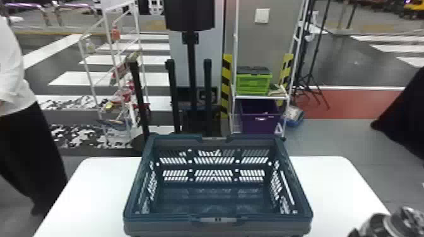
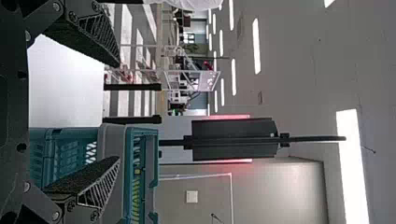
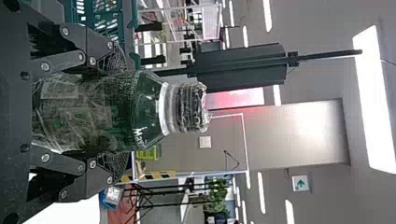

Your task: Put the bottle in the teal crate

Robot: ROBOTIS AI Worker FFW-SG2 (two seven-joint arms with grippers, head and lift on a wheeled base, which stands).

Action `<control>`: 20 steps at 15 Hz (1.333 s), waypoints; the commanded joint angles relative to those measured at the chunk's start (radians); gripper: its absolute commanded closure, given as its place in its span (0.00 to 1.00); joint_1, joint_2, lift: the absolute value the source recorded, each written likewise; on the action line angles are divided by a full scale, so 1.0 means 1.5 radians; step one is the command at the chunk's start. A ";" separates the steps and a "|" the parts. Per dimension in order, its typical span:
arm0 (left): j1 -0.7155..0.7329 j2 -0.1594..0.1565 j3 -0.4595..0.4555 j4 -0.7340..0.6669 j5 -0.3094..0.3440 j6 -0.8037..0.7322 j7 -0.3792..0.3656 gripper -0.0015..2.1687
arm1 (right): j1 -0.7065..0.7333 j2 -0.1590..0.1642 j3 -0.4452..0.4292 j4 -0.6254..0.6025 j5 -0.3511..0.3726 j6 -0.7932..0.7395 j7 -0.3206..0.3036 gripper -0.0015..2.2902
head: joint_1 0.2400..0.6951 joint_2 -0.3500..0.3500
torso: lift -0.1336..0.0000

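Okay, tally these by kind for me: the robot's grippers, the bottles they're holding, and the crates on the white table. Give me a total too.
Grippers: 2 (left gripper, right gripper)
Held bottle: 1
Teal crate: 1
Total: 4

- Left gripper (image 2: 119, 112): black, wedge-shaped fingers (image 2: 84, 176), grainy pads, pale-edged lattice sides.
- Black plate (image 2: 14, 112) behind them, with round dark holes.
- Round silvery screws (image 2: 56, 215).
- Right arm: black flat links (image 3: 63, 163), similar screws, crosshatched mesh (image 3: 116, 165), seemingly the same lattice.
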 commanded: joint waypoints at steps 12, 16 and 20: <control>0.016 0.002 -0.001 -0.003 -0.004 -0.014 -0.001 0.09 | -0.412 0.004 0.099 -0.138 0.054 0.738 -0.093 0.89 | 0.57 0.50 | 1.00; 0.018 0.002 0.001 0.008 -0.004 -0.022 0.000 0.09 | -0.569 -0.052 0.148 -0.089 -0.045 0.898 -0.223 0.89 | 0.57 0.50 | 1.00; 0.014 0.002 0.003 0.013 0.002 -0.022 0.000 0.09 | -0.688 -0.044 0.204 0.011 -0.050 0.971 -0.228 0.89 | 0.57 0.50 | 1.00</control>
